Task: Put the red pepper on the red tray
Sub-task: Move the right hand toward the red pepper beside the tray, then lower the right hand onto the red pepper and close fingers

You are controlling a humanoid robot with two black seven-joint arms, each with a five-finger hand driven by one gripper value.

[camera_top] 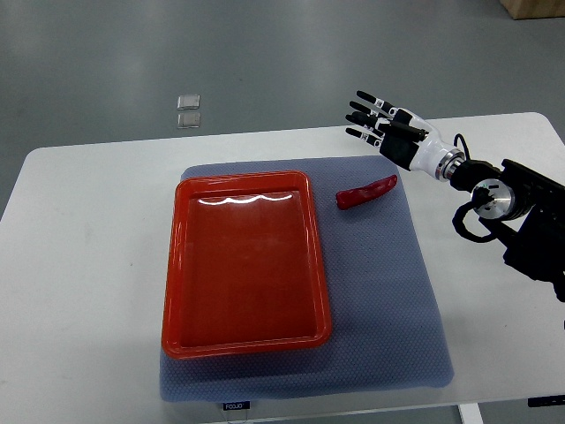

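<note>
A white table stands in front of me with a blue-grey mat spread over its middle. On the mat's left part sits the red tray, its bed bare and glossy under the lights. The red pepper lies on the mat just beside the tray's upper right corner, outside the rim, slanting up toward the right. The right hand reaches in from the right edge on a black arm and hovers near the far edge of the table, above and a little right of the pepper, fingers spread and holding nothing. Beyond the table, two small clear squares lie on the grey floor.
</note>
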